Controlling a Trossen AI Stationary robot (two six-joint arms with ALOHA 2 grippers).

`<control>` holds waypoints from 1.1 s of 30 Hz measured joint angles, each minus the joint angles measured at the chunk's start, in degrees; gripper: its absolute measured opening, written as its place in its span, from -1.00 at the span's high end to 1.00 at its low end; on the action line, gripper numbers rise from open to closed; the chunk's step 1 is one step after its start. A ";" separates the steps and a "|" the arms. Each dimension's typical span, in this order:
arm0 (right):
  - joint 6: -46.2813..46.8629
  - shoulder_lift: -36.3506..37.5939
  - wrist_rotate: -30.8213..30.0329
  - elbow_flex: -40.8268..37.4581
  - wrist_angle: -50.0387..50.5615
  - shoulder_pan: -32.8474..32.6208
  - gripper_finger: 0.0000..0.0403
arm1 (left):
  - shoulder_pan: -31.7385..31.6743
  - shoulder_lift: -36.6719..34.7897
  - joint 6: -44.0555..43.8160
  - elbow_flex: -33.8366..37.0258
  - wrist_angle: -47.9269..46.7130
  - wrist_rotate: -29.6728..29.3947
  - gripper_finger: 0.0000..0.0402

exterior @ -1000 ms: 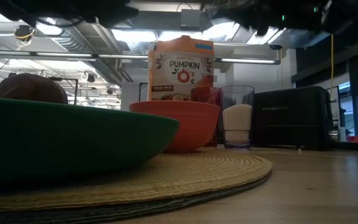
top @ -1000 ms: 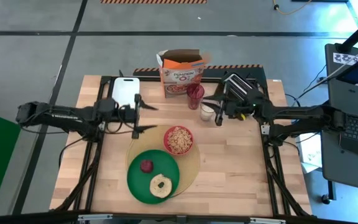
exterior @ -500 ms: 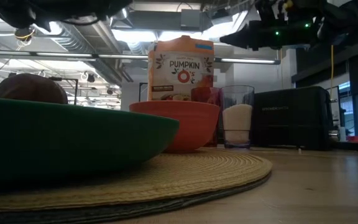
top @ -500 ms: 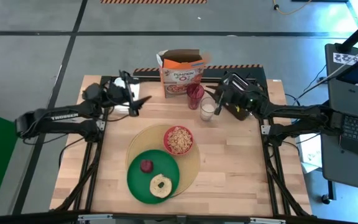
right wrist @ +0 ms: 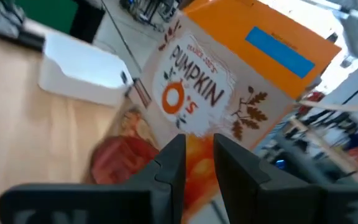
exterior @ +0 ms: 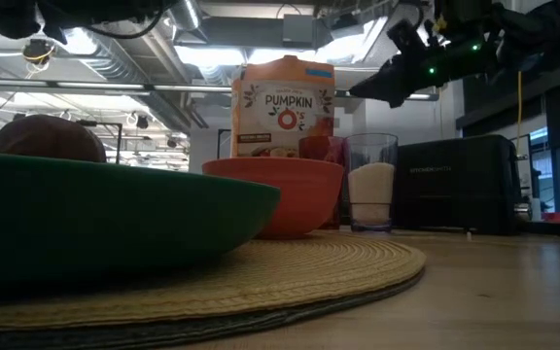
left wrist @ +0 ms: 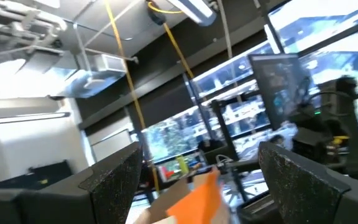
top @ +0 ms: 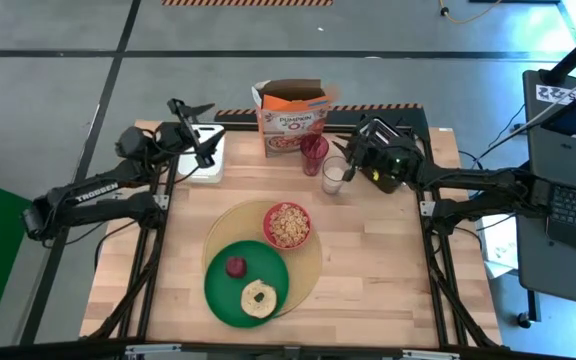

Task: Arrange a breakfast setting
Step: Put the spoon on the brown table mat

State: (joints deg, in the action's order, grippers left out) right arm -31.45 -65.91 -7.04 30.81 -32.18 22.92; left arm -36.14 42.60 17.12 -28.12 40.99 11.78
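Observation:
The round tan placemat (top: 313, 262) lies mid-table. On it rest the large green plate (top: 226, 292) and the red bowl (top: 287, 225), which is filled with cereal. The dark-red fruit (top: 235, 266) and the bread ring (top: 259, 298) lie on the plate. The spoon is not in view. My left gripper (top: 200, 135) is open and empty, raised over the white cutting board (top: 208, 168) at the far left; in the left wrist view (left wrist: 197, 168) it points up into the room. My right gripper (top: 349, 163) is part open and empty, raised by the toaster (top: 393, 155), facing the cereal box (right wrist: 216, 93).
A cereal box (top: 290, 120), a red cup (top: 314, 152) and a glass of milk (top: 334, 176) stand at the far edge, behind the bowl. The black toaster stands at the far right. The table's near right part is bare wood (top: 388, 270).
My left gripper has drawn back from beside the placemat toward the table's far left corner, rising and tipping upward. My right gripper has pulled back from the glass toward the toaster and come down. The plate, bowl, fruit and bread ring have stayed put.

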 joint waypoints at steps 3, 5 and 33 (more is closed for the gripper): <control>-5.31 0.00 -0.29 0.00 0.09 0.00 0.59 | -1.93 1.22 -0.10 -0.02 1.51 2.17 -0.57; -7.39 0.00 -0.75 0.58 1.92 0.00 0.59 | -2.93 2.00 -0.79 -0.02 2.24 3.73 -0.57; 6.14 -15.47 5.33 28.33 36.44 6.74 0.59 | -5.01 3.90 -1.97 -0.02 4.71 6.30 -0.56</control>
State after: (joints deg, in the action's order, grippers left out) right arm -25.31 -81.38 -1.71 59.14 4.26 29.65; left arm -41.15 46.50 15.15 -28.14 45.69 18.08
